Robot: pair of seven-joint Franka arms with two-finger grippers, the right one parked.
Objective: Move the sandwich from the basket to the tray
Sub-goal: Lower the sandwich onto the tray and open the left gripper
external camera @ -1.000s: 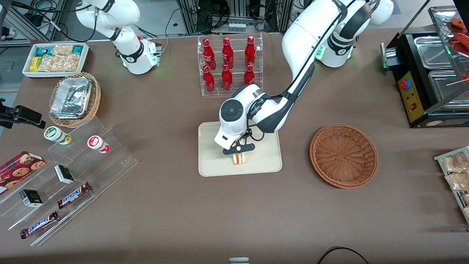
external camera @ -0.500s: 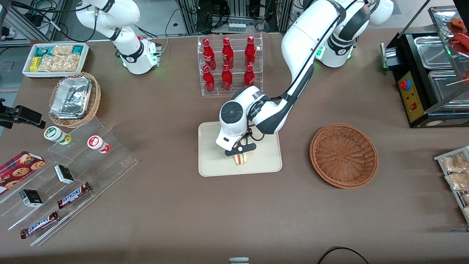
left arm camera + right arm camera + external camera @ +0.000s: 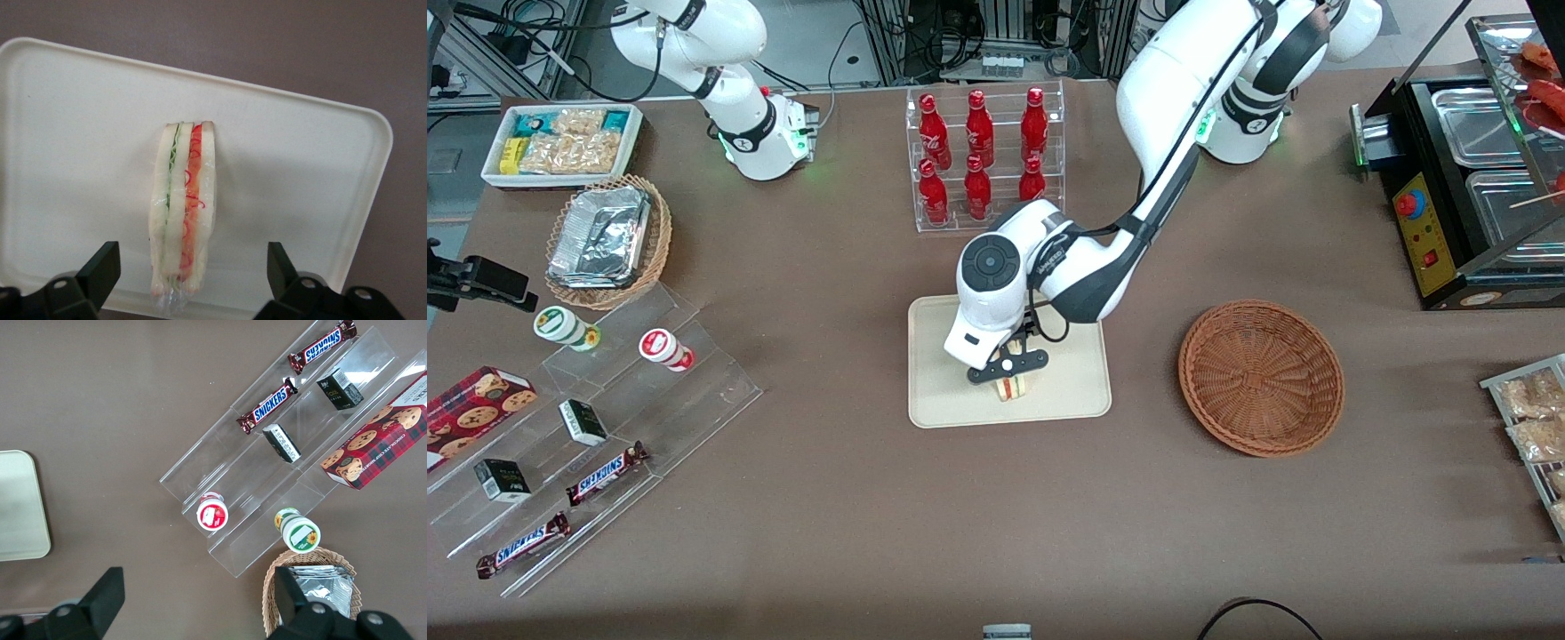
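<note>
The sandwich (image 3: 1012, 388) (image 3: 183, 207) stands on its edge on the cream tray (image 3: 951, 400) (image 3: 80, 133), its red and green filling lines showing. My left gripper (image 3: 1009, 366) (image 3: 190, 277) hovers just above it, open, with one black finger (image 3: 100, 270) on each side and clear gaps between the fingers and the bread. The reddish-brown wicker basket (image 3: 1261, 377) sits beside the tray toward the working arm's end of the table, with nothing in it.
A clear rack of red bottles (image 3: 983, 160) stands farther from the front camera than the tray. A black food warmer (image 3: 1467, 178) sits at the working arm's end. Acrylic steps with snacks (image 3: 587, 427) and a foil-lined tan basket (image 3: 607, 240) lie toward the parked arm's end.
The fingers have spread off the sandwich, leaving it resting on the tray. The wrist has lifted slightly; the sandwich stays where it was.
</note>
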